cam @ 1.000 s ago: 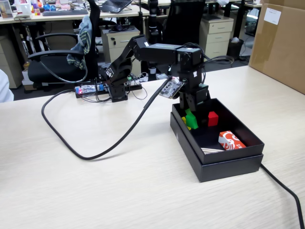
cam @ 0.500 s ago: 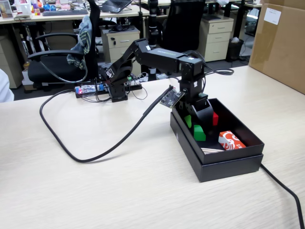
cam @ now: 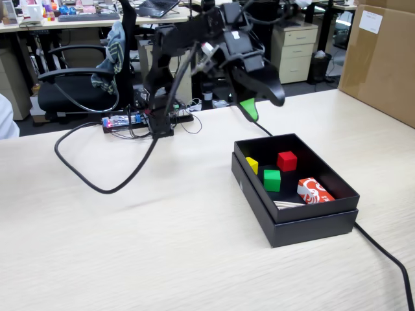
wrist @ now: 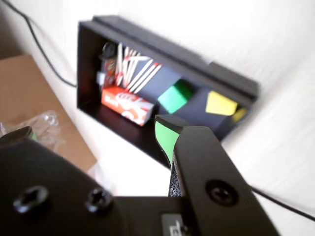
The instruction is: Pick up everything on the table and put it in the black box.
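In the fixed view you see the arm raised high in the upper middle of the frame, its gripper hanging in the air above and behind the black box, clear of it and of the table. One black finger and one green-faced finger show with a visible gap between their tips, so the jaws stand parted and nothing sits between them. The black box lies right of centre on the pale table, and the green cube rests on its floor near the middle. Just behind it and to the left you find the yellow cube against the box wall, and to the upper right of it the red cube. A red and white packet lies in the near right part of the box. A brown carton fills the upper right corner, and a black cable loops across the left half of the table. In the wrist view, which is blurred, the box slants across the upper half of the frame; the green cube sits at its centre, the yellow cube to its right, and the packet to its left. The gripper's black body fills the lower frame with a green-faced finger pointing up toward the box; the other tip barely peeks in at the left edge.
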